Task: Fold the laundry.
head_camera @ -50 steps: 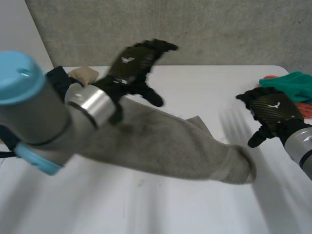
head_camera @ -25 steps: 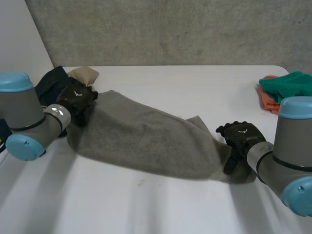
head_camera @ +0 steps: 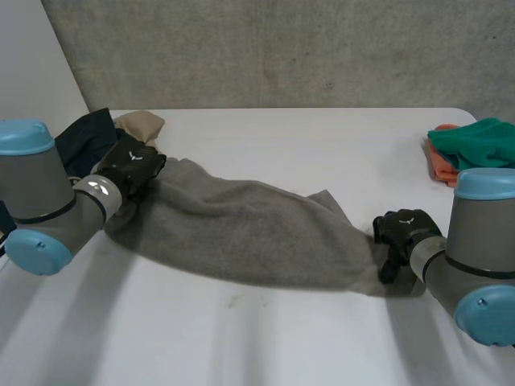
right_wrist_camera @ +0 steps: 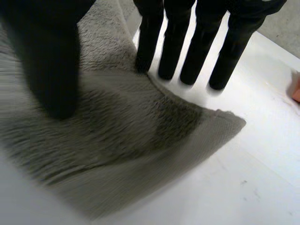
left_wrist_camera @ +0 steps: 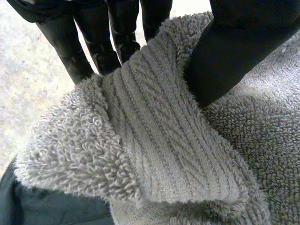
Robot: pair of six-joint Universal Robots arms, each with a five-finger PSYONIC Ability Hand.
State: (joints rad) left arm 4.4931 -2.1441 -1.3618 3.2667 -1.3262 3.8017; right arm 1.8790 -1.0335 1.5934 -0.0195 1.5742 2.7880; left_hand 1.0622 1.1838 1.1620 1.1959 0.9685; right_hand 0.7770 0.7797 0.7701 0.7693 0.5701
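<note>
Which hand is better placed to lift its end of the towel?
Left: the left hand pinches the bunched hem of the towel between thumb and fingers; the right hand rests straight fingers at the flat corner.

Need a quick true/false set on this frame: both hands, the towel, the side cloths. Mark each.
1. The left hand pinches one end of the towel. True.
2. The towel is folded in half. False: it lies stretched out on the table between the two hands.
3. A green cloth lies on an orange cloth at the table's right edge. True.
4. The right hand rests on the green cloth. False: it is at the towel's other end, apart from that cloth.
</note>
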